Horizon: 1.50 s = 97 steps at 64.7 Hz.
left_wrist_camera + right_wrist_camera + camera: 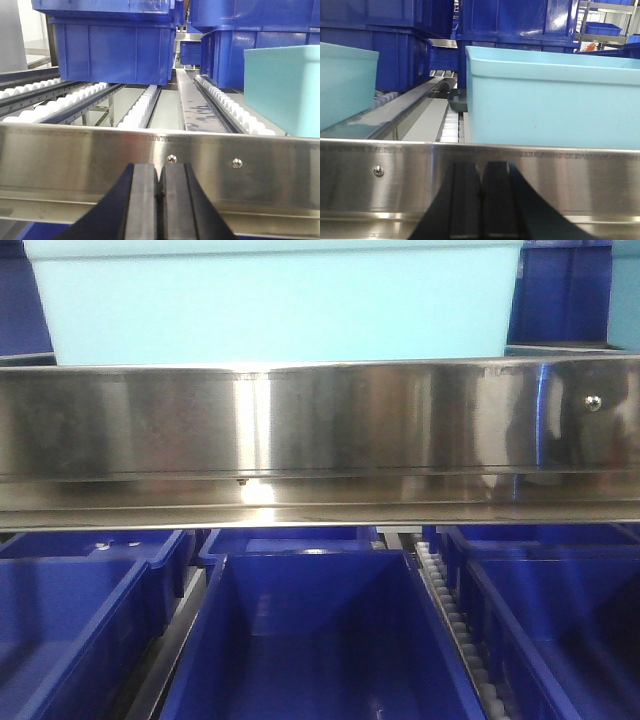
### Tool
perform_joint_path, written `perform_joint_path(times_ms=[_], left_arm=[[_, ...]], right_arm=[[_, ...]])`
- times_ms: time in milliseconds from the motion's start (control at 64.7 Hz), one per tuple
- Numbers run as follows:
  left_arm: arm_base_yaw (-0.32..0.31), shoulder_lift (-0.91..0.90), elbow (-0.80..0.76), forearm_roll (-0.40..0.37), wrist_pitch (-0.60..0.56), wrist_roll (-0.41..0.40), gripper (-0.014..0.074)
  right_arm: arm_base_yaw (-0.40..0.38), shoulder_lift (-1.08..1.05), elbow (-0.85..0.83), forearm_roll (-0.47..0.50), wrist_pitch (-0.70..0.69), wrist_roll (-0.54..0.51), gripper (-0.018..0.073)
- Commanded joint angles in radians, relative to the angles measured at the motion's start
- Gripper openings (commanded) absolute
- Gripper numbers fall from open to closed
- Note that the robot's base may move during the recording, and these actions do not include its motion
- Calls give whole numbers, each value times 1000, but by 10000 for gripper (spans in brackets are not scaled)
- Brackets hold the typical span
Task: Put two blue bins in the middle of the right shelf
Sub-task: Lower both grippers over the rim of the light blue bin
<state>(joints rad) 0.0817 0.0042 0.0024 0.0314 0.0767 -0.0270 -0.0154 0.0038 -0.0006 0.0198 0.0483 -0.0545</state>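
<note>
Roller shelf (140,107) under blue bins (112,50)

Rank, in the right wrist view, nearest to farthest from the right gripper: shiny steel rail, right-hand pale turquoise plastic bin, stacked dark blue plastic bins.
1. Shiny steel rail, just ahead of the right gripper.
2. Pale turquoise bin, behind the rail, right.
3. Dark blue bins, at the back.

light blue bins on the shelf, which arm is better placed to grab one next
Right, probably: the right gripper faces a light blue bin behind the steel rail; the left gripper faces bare rollers.
</note>
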Motion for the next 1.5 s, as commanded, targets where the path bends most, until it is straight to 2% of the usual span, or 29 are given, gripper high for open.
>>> perform_joint_path(times_ms=[0,170,263,417,850,881,973,1051,1143,1236,1298,1391,1483], left_arm=[[1,-4,-2,-5,-16,1,-111],[1,-4,-2,-5,-16,1,-111],[1,-4,-2,49,-16,1,-111],[1,-4,-2,49,-16,1,-111],[1,-4,-2,49,-122,1,-111],[1,-4,-2,49,-134,1,-111],[1,-4,-2,11,-204,-1,-111],[1,-4,-26,-1,-214,-1,-111],[1,-4,-117,1,-154,-1,-111],[1,-2,-264,1,-21,-1,-106],[1,32,-359,7,96,-1,-69],[1,105,-482,9,220,1,42],[1,189,-569,6,291,1,238]], right_arm=[[0,-4,1,2,-12,-2,-162],[0,-4,1,2,-12,-2,-162],[0,-4,1,2,-12,-2,-162],[0,-4,1,2,-25,-2,-162],[0,-4,1,2,-43,-2,-162],[0,-4,1,2,-75,-2,-162],[0,-4,1,2,-113,-2,-162],[0,-4,-24,2,-111,-2,-162],[0,-4,-107,2,-87,-2,-162],[0,-4,-242,2,24,-2,-162],[0,20,-318,2,88,-2,-162],[0,87,-406,2,130,-2,-162],[0,175,-491,2,161,-2,-135]])
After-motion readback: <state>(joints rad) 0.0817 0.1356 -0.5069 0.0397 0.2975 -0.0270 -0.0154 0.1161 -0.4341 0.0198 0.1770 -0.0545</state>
